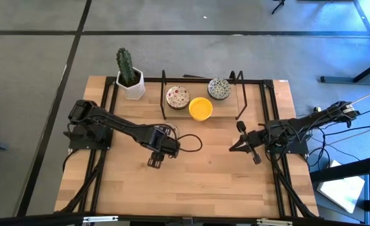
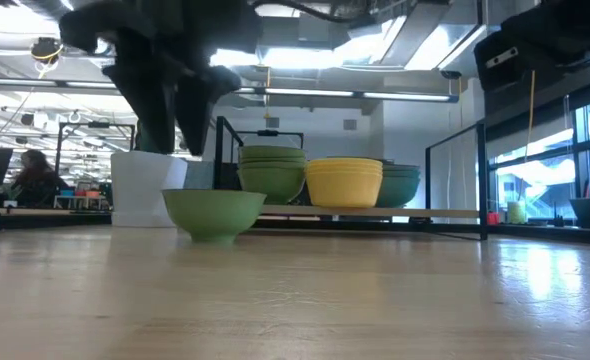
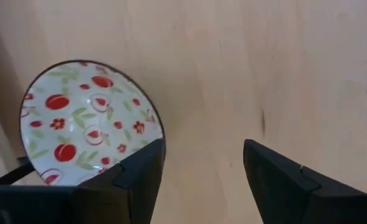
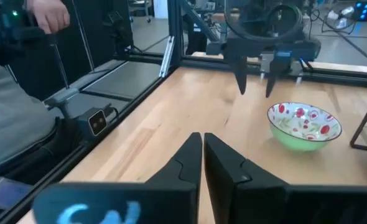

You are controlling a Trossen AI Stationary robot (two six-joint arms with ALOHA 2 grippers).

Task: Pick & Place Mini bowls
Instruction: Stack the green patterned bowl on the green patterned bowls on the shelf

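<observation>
Green-bodied bowl [image 3: 90, 121] partly behind left gripper [image 3: 202, 180]

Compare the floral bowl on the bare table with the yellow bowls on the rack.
The floral bowl is green outside with red flowers inside; the yellow bowls are plain. The floral bowl stands alone on the table, under the open left gripper; the yellow bowls are stacked on the rack. Both are round and upright.

The dark left arm reaches from the table's left edge toward the middle, its two-finger left gripper [image 1: 154, 161] pointing down with jaws spread apart. The dark right arm waits at the right side, its right gripper [image 1: 233, 148] closed, fingers pressed together.
</observation>
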